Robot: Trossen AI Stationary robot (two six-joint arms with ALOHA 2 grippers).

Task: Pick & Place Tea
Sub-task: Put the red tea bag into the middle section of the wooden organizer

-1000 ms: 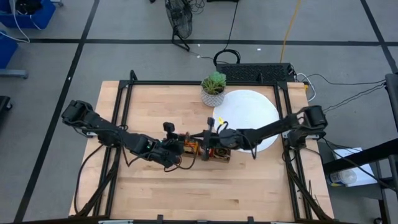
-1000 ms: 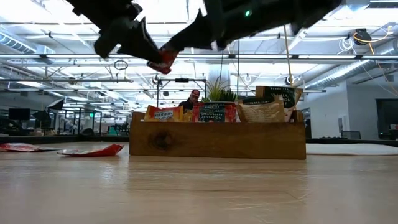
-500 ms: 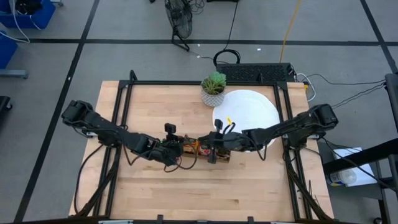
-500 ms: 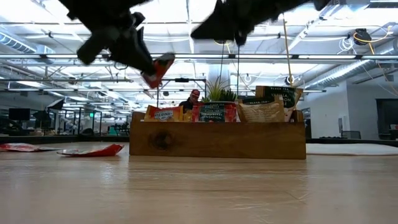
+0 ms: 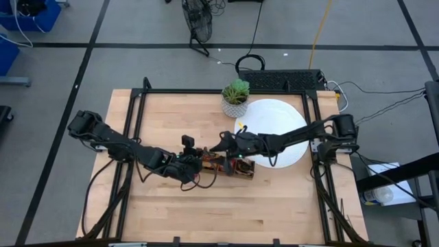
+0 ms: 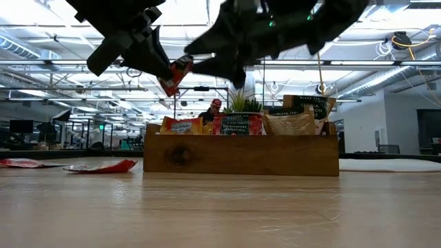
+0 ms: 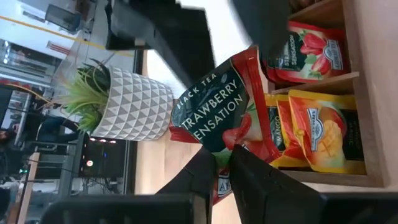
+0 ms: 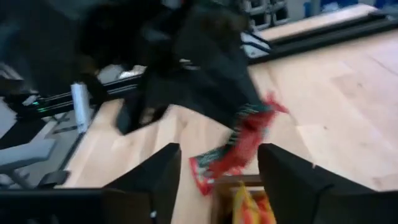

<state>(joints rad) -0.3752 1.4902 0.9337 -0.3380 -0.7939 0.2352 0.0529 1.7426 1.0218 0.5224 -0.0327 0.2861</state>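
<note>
A red strawberry tea sachet (image 7: 221,115) hangs in the air above the left end of the brown wooden tray (image 6: 241,155), with my left gripper (image 7: 224,171) shut on it. The tray's compartments hold more sachets (image 7: 323,134) standing on edge. My right gripper (image 8: 217,180) reaches in from the white disc (image 5: 281,123) side. It stands open just beside the held sachet (image 6: 178,72) and is apart from it as far as the low view shows. Two red sachets (image 6: 103,166) lie flat on the table. My left gripper pinches the sachet's edge (image 7: 229,149) between its two fingers, the place nearest the wrist camera. The fingers come slanting down from the table's left side. The sachet is lifted clear of tray and table and sticks out tilted past the fingertips.
A small potted green plant (image 5: 235,96) stands at the far edge beside the white disc. A black frame (image 5: 137,103) borders the wooden table. Bare wood lies between the tray and the near edge.
My right gripper, shut at the sachet a second ago, drew back toward the table's right, then came toward the sachet again, rolled and opened. My left gripper kept its place and its hold but rolled a little, so the sachet now tilts differently.
</note>
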